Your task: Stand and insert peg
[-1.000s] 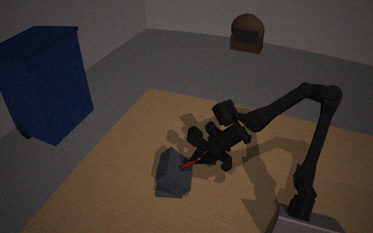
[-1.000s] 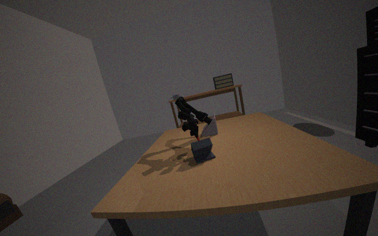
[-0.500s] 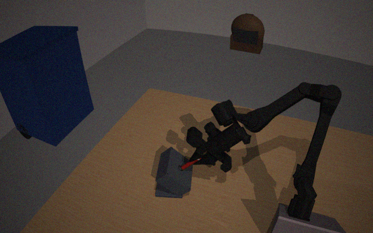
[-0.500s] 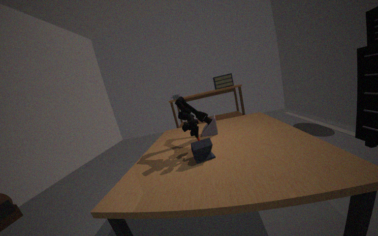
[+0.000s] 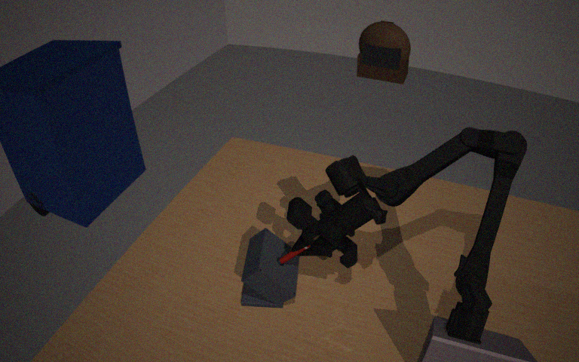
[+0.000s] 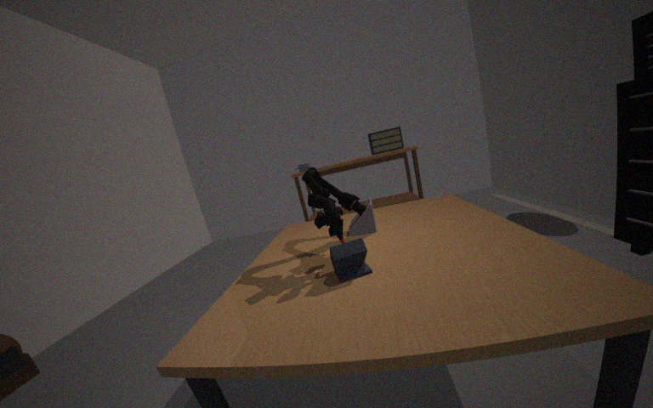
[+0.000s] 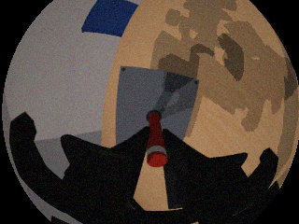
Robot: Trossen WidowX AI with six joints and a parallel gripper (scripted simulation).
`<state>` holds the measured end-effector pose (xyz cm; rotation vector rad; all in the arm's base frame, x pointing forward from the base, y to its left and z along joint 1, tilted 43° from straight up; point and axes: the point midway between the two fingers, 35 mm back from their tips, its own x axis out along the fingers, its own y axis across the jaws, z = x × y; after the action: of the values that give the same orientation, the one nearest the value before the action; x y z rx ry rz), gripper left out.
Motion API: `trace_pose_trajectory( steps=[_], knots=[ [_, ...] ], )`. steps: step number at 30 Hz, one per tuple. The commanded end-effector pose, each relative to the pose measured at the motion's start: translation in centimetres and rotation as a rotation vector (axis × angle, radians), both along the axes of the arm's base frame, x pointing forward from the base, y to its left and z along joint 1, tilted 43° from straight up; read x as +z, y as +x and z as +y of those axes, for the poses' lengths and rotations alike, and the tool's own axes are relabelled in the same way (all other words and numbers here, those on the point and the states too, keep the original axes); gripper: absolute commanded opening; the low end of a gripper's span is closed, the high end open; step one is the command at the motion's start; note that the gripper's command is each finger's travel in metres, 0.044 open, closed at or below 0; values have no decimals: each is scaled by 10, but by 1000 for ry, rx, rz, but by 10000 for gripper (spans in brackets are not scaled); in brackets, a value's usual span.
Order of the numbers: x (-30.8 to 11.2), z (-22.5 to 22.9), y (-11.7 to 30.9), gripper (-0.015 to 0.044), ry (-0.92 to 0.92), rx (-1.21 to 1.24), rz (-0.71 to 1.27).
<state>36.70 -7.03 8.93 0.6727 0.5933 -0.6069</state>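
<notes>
The red peg (image 5: 290, 256) (image 6: 343, 240) (image 7: 156, 137) is tilted, its plain end at the hole (image 7: 149, 115) in the face of the blue-grey sloped panel (image 5: 275, 283) (image 6: 349, 261) (image 7: 132, 95). In the wrist view the dark rim of the hole shows around that end; how deep the end sits inside cannot be told. The white band (image 7: 157, 150) is near the other end, which points back towards the gripper's body. My gripper (image 5: 298, 250) (image 7: 155, 132) is shut on the peg, close in front of the panel face. Most of the peg's length shows outside the hole.
The panel stands on the wooden table (image 5: 179, 264) (image 6: 433, 288), with a low base plate (image 6: 361, 274) at its foot. The arm's grey mount (image 5: 473, 345) is at the table's near right in the top view. A blue bin (image 5: 72, 127) stands beyond the table edge.
</notes>
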Motion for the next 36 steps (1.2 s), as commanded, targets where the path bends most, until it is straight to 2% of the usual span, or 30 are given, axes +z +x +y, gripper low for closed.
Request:
trace_pose_trajectory(
  steps=[1, 36],
  knots=[
    [-1, -1, 3, 0, 0, 3, -3],
    [-15, -6, 16, 0, -1, 3, -4]
  ],
)
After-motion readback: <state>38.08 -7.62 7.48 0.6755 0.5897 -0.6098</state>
